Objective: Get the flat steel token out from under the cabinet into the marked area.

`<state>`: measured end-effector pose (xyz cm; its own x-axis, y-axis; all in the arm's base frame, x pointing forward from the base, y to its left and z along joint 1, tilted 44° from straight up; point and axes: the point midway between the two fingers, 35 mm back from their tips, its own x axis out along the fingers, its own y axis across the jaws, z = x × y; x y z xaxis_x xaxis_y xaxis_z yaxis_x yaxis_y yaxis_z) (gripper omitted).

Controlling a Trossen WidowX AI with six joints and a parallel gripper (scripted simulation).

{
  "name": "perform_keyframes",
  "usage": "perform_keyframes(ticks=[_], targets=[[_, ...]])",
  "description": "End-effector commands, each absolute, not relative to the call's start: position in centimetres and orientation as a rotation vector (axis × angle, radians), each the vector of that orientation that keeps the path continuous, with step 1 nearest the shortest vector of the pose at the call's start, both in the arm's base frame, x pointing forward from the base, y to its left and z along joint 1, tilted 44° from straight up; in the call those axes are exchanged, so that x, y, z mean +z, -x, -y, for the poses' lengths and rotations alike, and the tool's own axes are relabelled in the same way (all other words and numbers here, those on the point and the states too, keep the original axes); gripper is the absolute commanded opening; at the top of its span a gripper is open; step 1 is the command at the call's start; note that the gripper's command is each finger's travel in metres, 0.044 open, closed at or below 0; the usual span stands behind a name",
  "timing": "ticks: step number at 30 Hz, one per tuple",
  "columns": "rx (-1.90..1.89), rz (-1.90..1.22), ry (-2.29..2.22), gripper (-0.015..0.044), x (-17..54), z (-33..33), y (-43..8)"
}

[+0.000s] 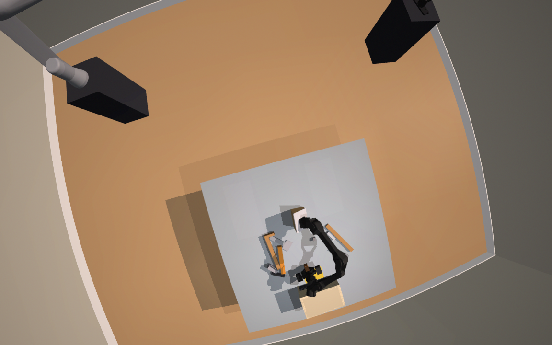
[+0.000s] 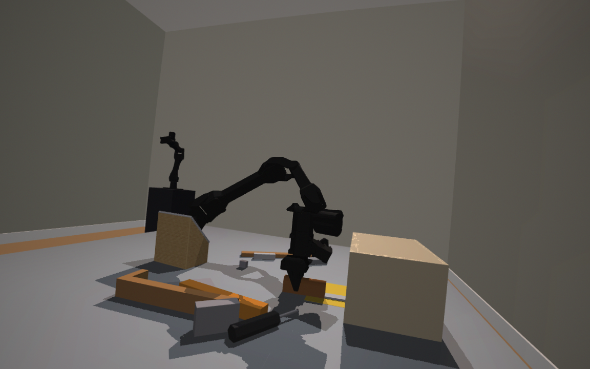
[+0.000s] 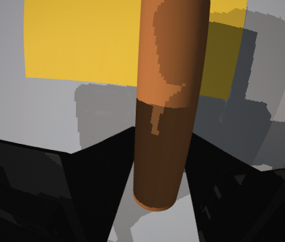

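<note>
My gripper (image 1: 308,272) (image 2: 295,288) (image 3: 160,136) is clamped on the handle (image 1: 306,266) (image 2: 312,288) (image 3: 171,67), lower centre from above; I see no token, so retrieval and release likely remain.

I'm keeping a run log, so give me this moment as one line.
gripper: shut on brown cylinder | place: in front of cabinet | token: not seen | release: pending

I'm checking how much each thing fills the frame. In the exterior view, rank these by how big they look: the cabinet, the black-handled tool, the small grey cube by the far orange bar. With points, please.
1. Cabinet (image 1: 323,302) (image 2: 394,293)
2. Black-handled tool (image 2: 255,325)
3. Small grey cube (image 2: 243,264)
</note>
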<state>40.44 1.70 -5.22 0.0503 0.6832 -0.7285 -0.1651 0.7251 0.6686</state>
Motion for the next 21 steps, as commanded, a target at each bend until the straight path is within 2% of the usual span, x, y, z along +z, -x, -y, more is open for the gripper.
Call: perform_keyframes(ticks=[1, 21], targets=[[0.687, -1.379, -0.467, 0.0, -5.4, -1.7, -39.9], [0.686, -1.38, -0.467, 0.0, -5.7, -1.5, -38.1]])
